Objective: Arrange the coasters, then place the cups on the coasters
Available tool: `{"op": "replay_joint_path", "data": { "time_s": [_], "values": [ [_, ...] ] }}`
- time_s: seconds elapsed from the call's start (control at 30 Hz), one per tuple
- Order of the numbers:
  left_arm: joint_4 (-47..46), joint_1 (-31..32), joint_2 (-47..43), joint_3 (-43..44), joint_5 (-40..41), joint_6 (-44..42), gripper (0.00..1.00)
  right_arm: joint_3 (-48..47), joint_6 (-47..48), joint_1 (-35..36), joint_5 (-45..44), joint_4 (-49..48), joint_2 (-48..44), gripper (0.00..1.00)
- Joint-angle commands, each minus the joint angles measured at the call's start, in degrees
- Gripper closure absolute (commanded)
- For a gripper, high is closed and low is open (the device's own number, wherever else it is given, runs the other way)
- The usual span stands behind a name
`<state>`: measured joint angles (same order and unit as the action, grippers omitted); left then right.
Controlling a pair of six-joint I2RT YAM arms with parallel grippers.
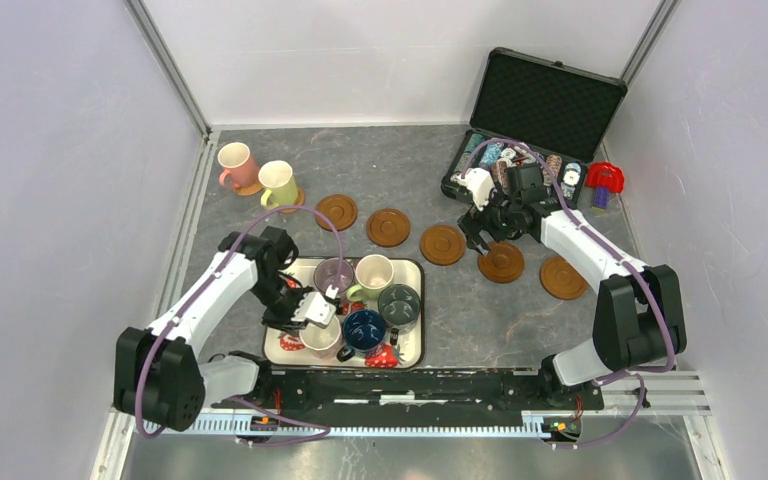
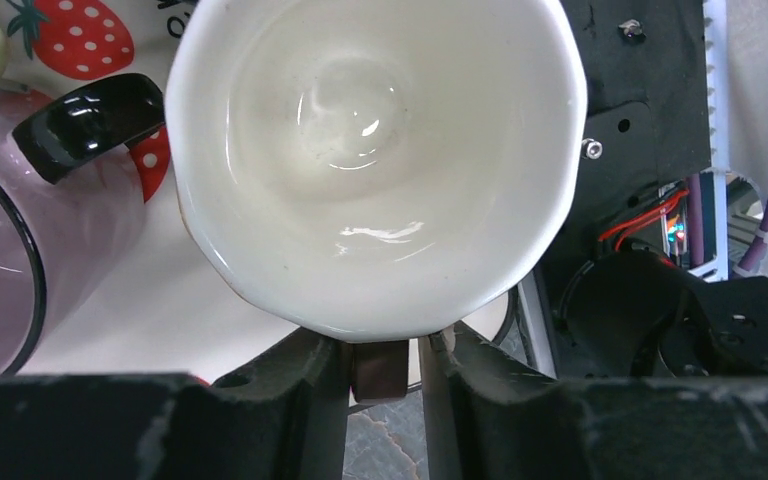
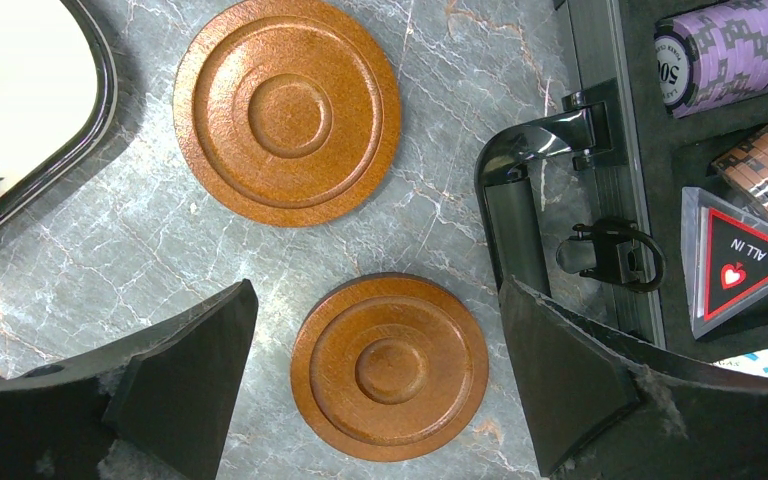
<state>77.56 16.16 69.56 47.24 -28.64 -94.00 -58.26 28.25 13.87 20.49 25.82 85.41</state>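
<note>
The grey counter (image 1: 520, 310) held a black case (image 1: 550, 100) at the back right. A white tray (image 1: 418, 345) lay near the front. Five cups sat in the tray. At the back left, a pink cup (image 1: 235, 165) and a light green cup (image 1: 278, 183) each stood on a coaster. Five bare coasters (image 1: 388, 227) lay in a row across the counter. The left fingers (image 2: 310, 400) were close on both sides of the handle of the white cup (image 2: 375, 160), at the tray's near left. I could not tell if they squeezed it. The right fingers (image 3: 190, 380) were wide apart, one on each side of a coaster (image 3: 390, 368).
</note>
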Motion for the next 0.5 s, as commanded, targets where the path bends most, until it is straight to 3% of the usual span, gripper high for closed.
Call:
{"op": "replay_joint_path", "data": {
  "time_s": [0.0,0.2,0.3,0.47],
  "values": [
    [-5.9,-0.6,-2.4,-2.0,-2.9,2.6,0.67,-1.1,0.3,0.1,0.7,-0.1,-0.8,0.02],
    [-4.0,-1.4,-5.1,-2.3,-2.8,3.3,0.79,-0.9,0.4,0.1,1.0,-0.2,-0.8,0.02],
    [-1.6,-1.6,-7.9,-2.5,-1.0,2.4,0.97,-0.7,0.3,0.1,1.1,-0.3,-0.9,0.02],
    [3.2,-2.4,-12.3,-2.1,0.5,-0.7,0.98,-0.1,-0.2,0.1,1.6,-0.9,-0.9,0.02]
  ]
}}
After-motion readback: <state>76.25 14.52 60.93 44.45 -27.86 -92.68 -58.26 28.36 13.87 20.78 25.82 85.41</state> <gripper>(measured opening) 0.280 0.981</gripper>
